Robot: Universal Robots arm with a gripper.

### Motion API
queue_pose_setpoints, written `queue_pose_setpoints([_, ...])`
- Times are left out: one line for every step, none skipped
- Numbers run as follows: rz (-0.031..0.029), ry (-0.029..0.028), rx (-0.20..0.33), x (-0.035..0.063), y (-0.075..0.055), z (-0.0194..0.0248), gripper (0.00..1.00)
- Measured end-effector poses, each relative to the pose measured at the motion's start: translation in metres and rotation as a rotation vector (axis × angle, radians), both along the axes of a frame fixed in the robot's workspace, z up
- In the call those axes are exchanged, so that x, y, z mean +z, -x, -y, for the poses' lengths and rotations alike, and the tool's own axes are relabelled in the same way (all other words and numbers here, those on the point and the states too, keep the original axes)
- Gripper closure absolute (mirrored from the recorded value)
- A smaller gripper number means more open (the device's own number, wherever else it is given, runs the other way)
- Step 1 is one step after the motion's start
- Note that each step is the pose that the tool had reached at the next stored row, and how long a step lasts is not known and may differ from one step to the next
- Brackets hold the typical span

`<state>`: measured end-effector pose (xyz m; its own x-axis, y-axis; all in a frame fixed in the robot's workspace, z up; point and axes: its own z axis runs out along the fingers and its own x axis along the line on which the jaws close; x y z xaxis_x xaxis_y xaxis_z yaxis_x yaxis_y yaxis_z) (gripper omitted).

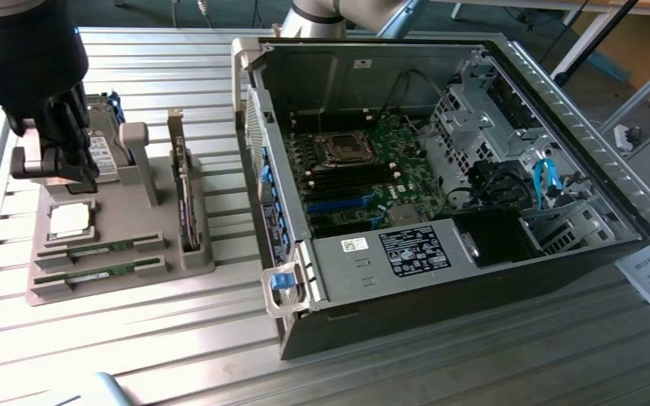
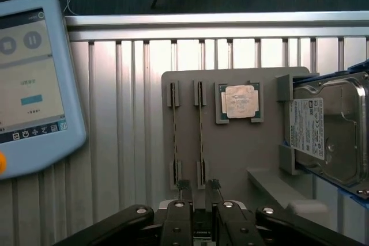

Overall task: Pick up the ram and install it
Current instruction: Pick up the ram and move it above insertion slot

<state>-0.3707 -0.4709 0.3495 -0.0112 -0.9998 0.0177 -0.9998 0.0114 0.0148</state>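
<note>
Exterior view: a grey fixture tray (image 1: 122, 227) lies on the slatted metal desk (image 1: 133, 338), close to the desk's edge at the exterior view's left. An open computer case (image 1: 528, 279) with its motherboard (image 1: 388, 182) exposed takes up the desk's half toward the exterior view's right. The ram (image 1: 99, 249) sits in a slot of the tray, at the tray's end farthest from the hard drive (image 1: 101, 148). A second ram stick (image 1: 97, 272) lies parallel just beside it, on the side away from the square silver processor (image 1: 68, 220). The hard drive lies flat in the tray, and a wider expansion card (image 1: 190, 203) stands upright along the tray's side nearest the case. The black arm (image 1: 20, 51) hangs over the tray and hides part of the hard drive. In the wrist view the end effector (image 2: 199, 187) hovers above the tray with its two fingers (image 2: 183, 185) spread apart; it is open and grips nothing. The ram, seen edge-on there, lines up with the gap between the fingertips and is untouched. A light-blue teach pendant (image 2: 29, 84) lies on the desk beside the tray, on the second ram stick's side.
</note>
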Motion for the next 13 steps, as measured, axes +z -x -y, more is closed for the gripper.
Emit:
queue_pose_setpoints([0.0018, 0.0009, 0.000, 0.0001, 0.0000, 0.0001, 0.76])
queue_pose_setpoints([0.0020, 0.0009, 0.000, 0.0001, 0.0000, 0.0000, 0.76])
queue_pose_setpoints([0.0022, 0.0009, 0.000, 0.0001, 0.0000, 0.0000, 0.76])
queue_pose_setpoints([0.0022, 0.0009, 0.000, 0.0001, 0.0000, 0.0000, 0.76])
queue_pose_setpoints([0.0028, 0.0008, 0.000, -0.0001, 0.0000, 0.0000, 0.76])
queue_pose_setpoints([0.0038, 0.0007, 0.000, -0.0009, 0.0000, 0.0000, 0.76])
queue_pose_setpoints([0.0042, 0.0008, 0.000, -0.0020, 0.0000, 0.0000, 0.76])
queue_pose_setpoints([0.0049, 0.0008, 0.000, -0.0028, 0.0001, 0.0000, 0.76])
queue_pose_setpoints([0.0058, 0.0011, 0.000, -0.0036, 0.0002, 0.0000, 0.76])
queue_pose_setpoints([0.0076, 0.0016, 0.000, -0.0048, 0.0003, 0.0000, 0.76])
queue_pose_setpoints([0.0105, 0.0026, 0.000, -0.0055, 0.0005, 0.0000, 0.76])
queue_pose_setpoints([0.0166, 0.0037, 0.000, -0.0060, 0.0007, 0.0000, 0.76])
queue_pose_setpoints([0.0226, 0.0039, 0.000, -0.0065, 0.0007, 0.0000, 0.76])
